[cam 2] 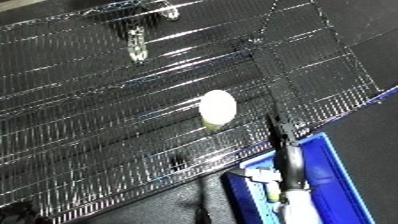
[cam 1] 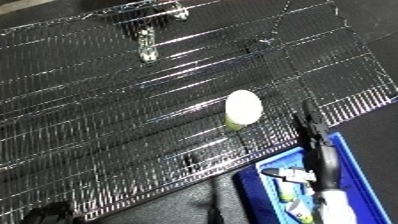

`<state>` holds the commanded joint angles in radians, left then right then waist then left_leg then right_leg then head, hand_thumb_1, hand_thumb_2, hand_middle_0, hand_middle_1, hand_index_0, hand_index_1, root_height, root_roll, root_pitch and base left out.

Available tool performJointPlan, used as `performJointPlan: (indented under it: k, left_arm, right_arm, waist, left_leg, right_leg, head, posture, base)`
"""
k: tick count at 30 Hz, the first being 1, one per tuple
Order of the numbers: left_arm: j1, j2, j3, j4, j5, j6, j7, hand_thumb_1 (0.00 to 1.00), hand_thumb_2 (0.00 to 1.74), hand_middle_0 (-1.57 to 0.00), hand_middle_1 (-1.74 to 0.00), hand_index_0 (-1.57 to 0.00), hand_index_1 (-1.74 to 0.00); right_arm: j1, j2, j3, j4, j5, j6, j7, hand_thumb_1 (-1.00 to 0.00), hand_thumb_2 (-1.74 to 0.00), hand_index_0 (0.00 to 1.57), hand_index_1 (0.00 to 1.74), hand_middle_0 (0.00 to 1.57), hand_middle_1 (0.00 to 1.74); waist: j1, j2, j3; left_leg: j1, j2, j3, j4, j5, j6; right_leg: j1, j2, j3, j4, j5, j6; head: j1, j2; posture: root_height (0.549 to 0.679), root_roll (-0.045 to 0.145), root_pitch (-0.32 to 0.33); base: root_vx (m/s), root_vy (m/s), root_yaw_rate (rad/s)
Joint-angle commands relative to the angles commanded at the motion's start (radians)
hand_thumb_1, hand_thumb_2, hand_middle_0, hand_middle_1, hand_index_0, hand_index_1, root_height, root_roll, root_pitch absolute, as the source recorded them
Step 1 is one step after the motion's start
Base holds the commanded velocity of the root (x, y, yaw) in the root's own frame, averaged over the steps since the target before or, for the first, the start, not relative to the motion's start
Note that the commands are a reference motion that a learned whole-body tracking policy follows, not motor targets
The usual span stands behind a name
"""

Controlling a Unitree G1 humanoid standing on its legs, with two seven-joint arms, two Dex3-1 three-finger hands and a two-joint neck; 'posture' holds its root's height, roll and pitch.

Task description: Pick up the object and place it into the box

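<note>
A small object [cam 1: 242, 108] with a round white top and a pale yellow-green base lies on the wire shelf [cam 1: 107, 100]. My right hand [cam 1: 313, 134] comes up from the lower right over the blue bin [cam 1: 354, 160]. Its black fingers are stretched out straight and seen edge-on. Their tips end just right of the object, a short gap away, and hold nothing. The white forearm [cam 1: 334, 204] lies above the bin's inside. Part of my left hand shows at the lower left edge of both views.
The shelf is a dark wire grid running diagonally across the view, its front edge [cam 1: 178, 185] next to the bin. Two metal clips [cam 1: 145, 42] [cam 1: 180, 11] sit at its far side. Small white and green items [cam 1: 293, 197] lie in the bin.
</note>
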<state>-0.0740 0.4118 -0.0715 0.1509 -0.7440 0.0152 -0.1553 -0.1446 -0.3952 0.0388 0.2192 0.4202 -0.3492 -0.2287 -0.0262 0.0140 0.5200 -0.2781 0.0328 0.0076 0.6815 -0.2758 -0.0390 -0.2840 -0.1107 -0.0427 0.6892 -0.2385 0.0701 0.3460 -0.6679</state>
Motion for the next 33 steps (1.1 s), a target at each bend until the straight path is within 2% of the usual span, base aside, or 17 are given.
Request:
performJointPlan:
  k: [5,12,21,33]
  left_arm:
    - [-0.007,0.007,-0.013,0.0,0.002,0.003,0.008,1.0,1.74,-1.57,-1.74,-1.57,-1.74]
    - [-0.008,0.019,-0.03,-0.011,-0.001,0.007,0.017,1.0,1.74,-1.57,-1.74,-1.57,-1.74]
    - [-0.019,0.026,-0.05,-0.025,-0.005,0.012,0.028,1.0,1.74,-1.57,-1.74,-1.57,-1.74]
    - [-0.047,0.035,-0.067,-0.034,0.0,0.023,0.049,1.0,1.74,-1.57,-1.74,-1.57,-1.74]
  right_arm:
    - [-0.029,-0.017,0.001,0.027,0.025,0.007,0.002,0.0,0.0,0.0,0.0,0.0,0.0]
    - [-0.059,-0.033,-0.001,0.04,0.046,0.03,0.011,0.0,0.0,0.0,0.0,0.0,0.0]
    - [-0.116,-0.046,0.005,0.041,0.056,0.055,0.014,0.0,0.0,0.0,0.0,0.0,0.0]
    - [-0.205,-0.059,0.008,0.034,0.046,0.086,0.01,0.0,0.0,0.0,0.0,0.0,0.0]
  waist:
    - [0.001,0.008,0.0]
    - [0.002,0.021,0.0]
    - [0.003,0.032,0.0]
    - [0.009,0.046,0.0]
  left_leg:
    - [-0.031,-0.004,-0.002,0.029,-0.01,0.0034]
    - [-0.079,-0.011,-0.003,0.064,-0.022,0.0097]
    - [-0.127,-0.014,-0.005,0.081,-0.022,0.01]
    - [-0.205,-0.013,-0.004,0.121,-0.027,0.0125]
  right_leg:
    - [-0.034,-0.003,0.003,0.031,-0.006,-0.002]
    - [-0.089,-0.0084,0.007,0.078,-0.018,-0.0043]
    - [-0.141,-0.0082,0.006,0.102,-0.025,-0.0099]
    - [-0.22,-0.0085,0.003,0.145,-0.029,-0.0172]
  head:
    - [0.025,-0.004]
    - [0.052,0.02]
    - [0.084,0.059]
    - [0.136,0.163]
  posture:
    - [0.649,0.062,-0.086]
    - [0.644,0.068,-0.065]
    - [0.642,0.074,-0.033]
    - [0.636,0.075,0.007]
  base:
    - [0.021,-0.025,0.004]
    - [0.018,-0.027,0.002]
    - [0.003,-0.028,-0.001]
    - [-0.003,-0.022,0.014]
